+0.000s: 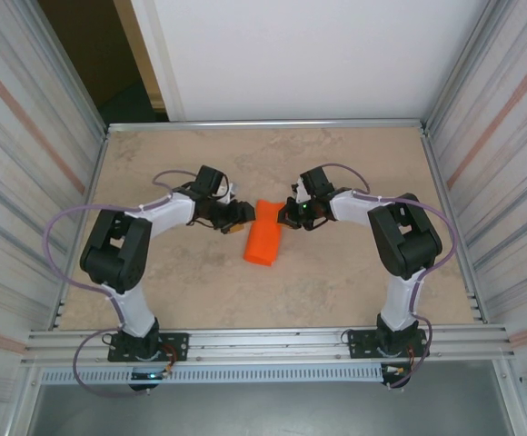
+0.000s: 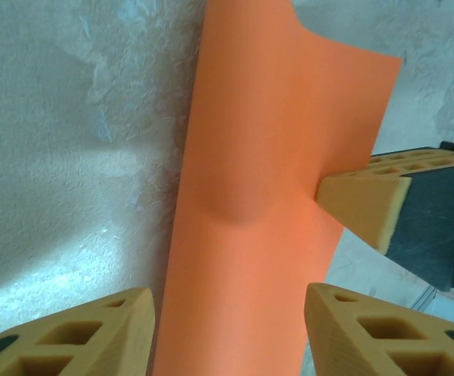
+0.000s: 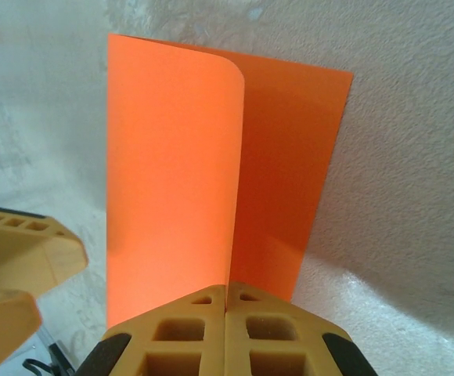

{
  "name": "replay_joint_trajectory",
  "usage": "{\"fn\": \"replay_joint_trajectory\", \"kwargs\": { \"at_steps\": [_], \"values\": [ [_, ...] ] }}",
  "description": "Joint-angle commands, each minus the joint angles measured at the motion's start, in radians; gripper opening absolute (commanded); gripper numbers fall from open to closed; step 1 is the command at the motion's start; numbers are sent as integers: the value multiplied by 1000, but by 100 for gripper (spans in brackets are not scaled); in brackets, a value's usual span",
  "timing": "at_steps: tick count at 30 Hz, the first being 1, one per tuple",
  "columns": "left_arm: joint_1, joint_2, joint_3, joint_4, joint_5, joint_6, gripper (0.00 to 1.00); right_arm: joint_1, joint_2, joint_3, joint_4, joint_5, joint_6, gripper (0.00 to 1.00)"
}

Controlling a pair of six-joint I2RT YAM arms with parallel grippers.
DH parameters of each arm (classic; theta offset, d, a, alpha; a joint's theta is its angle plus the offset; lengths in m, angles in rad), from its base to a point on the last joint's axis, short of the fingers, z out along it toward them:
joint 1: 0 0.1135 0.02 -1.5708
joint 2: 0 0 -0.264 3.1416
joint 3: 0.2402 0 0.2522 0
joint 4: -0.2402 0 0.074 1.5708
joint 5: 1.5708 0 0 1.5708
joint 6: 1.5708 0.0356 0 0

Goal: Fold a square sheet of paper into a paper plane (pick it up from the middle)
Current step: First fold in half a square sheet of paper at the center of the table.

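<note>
The right gripper (image 3: 227, 298), jaws closed, pinches the half-folded square sheet of paper (image 3: 172, 172), likely steadying its layers; the left gripper (image 2: 227, 309) is just left of it, jaws apart.

Paper (image 1: 264, 238) lies mid-table (image 1: 354, 282). Left gripper (image 1: 237, 218) at paper's 10 o'clock, fingers apart beside it. Right gripper (image 1: 287, 216) at 2 o'clock, touching its edge.
</note>
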Motion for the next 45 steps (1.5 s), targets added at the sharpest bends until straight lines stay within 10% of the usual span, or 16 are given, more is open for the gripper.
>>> {"fn": "replay_joint_trajectory", "kwargs": {
  "at_steps": [1, 25, 35, 45],
  "values": [
    [-16, 39, 60, -55, 33, 55, 56, -1, 14, 37, -30, -6, -29, 0],
    [-53, 146, 119, -176, -71, 111, 42, -5, 34, 50, -12, -33, -9, 3],
    [-107, 186, 161, -260, -217, 90, 39, -38, -102, -22, -44, 108, 20, 36],
    [-124, 227, 155, -292, -271, 121, 33, -69, -238, -108, -39, 166, 37, 38]
  ]
}}
